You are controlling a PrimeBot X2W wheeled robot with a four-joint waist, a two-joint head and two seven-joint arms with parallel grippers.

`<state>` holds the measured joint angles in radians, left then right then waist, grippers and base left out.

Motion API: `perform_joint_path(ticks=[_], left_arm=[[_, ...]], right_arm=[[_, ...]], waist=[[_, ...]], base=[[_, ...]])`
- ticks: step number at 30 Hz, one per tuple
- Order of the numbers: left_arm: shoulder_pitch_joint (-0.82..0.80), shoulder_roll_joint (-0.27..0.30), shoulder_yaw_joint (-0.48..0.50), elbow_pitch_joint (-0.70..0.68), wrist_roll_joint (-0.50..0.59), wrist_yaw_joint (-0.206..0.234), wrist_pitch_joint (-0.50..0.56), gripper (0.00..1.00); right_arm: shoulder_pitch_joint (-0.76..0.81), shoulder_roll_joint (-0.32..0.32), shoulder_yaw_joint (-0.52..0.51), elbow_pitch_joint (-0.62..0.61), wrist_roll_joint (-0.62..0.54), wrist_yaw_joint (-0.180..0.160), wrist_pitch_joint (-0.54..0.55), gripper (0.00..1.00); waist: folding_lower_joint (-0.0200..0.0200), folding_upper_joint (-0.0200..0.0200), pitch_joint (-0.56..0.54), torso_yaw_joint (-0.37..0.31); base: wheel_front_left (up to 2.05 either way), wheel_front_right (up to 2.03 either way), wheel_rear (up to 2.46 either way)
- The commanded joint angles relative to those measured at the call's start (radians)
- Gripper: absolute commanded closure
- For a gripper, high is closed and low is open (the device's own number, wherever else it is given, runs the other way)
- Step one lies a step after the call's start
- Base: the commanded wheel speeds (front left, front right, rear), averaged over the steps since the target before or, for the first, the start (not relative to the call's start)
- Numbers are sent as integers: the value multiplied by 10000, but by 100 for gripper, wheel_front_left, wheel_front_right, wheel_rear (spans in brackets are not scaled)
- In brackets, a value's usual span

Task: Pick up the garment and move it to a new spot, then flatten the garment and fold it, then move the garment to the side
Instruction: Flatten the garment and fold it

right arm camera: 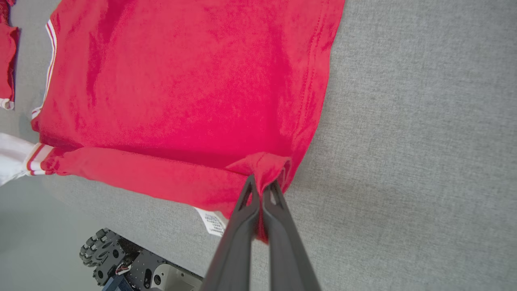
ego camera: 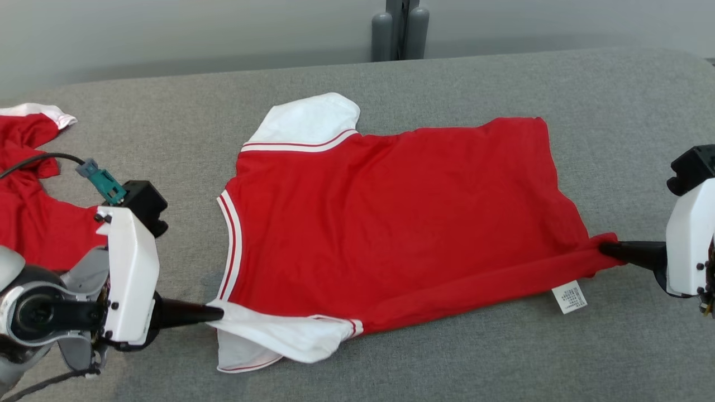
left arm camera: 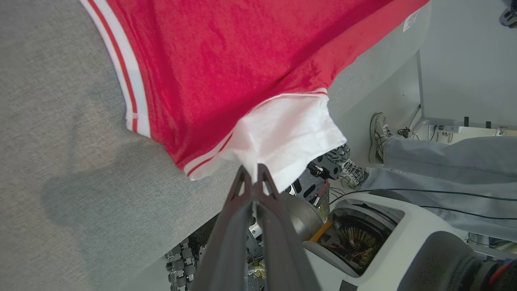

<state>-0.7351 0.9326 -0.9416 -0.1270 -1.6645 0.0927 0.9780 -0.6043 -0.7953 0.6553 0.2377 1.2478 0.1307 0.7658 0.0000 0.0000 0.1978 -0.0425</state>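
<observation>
A red T-shirt (ego camera: 391,218) with white sleeves and a striped white collar lies spread on the grey padded table (ego camera: 447,357), collar to the left. Its near edge is lifted and rolled over. My left gripper (ego camera: 219,314) is shut on the near white sleeve (left arm camera: 282,137), pinched at the fingertips (left arm camera: 253,171). My right gripper (ego camera: 604,249) is shut on the near hem corner (right arm camera: 264,165), where the red cloth bunches between the fingers. A white care label (ego camera: 570,297) hangs from the lifted edge.
A second red garment (ego camera: 33,190) with white trim lies crumpled at the table's left edge. A grey post (ego camera: 400,30) stands behind the far edge. A person's legs and shoes (left arm camera: 404,149) are beside the robot base in the left wrist view.
</observation>
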Motion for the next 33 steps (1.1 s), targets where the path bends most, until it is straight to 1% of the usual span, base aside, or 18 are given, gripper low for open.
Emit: perform_joint_path(ticks=[1,7,16,23,29,32,33], left_arm=[[-184,-26,55,88,66,38,22,100],[-922,-587,184,1079,475,-145,-104,100],[-2013,-1405,213,2555,1165,-485,-200,100],[-2648,-2066,174,3521,1535,-744,-303,100],[-2952,-2421,161,4215,1794,-1034,-538,100],[-3046,-2502,129,4521,1947,-1194,-652,100],[-3077,-2543,131,4613,2040,-1252,-743,76]], right_arm=[[-23,37,-77,26,-45,1,21,100],[-77,583,-845,382,-317,1,124,100],[-317,1330,-1652,607,-1013,1,380,100],[-490,1743,-2246,760,-1534,1,751,100],[-476,2001,-2794,726,-1945,1,969,100],[-385,2141,-3025,656,-2167,1,1041,100],[-371,2192,-3110,599,-2260,1,980,95]], waist=[[0,0,147,-50],[0,0,699,-134],[0,0,1369,-227],[0,0,1717,-225],[0,0,1876,-249],[0,0,1899,-283],[0,0,1901,-294]], base=[[0,0,0],[0,0,0],[0,0,0],[0,0,0],[0,0,0],[0,0,0],[0,0,0]])
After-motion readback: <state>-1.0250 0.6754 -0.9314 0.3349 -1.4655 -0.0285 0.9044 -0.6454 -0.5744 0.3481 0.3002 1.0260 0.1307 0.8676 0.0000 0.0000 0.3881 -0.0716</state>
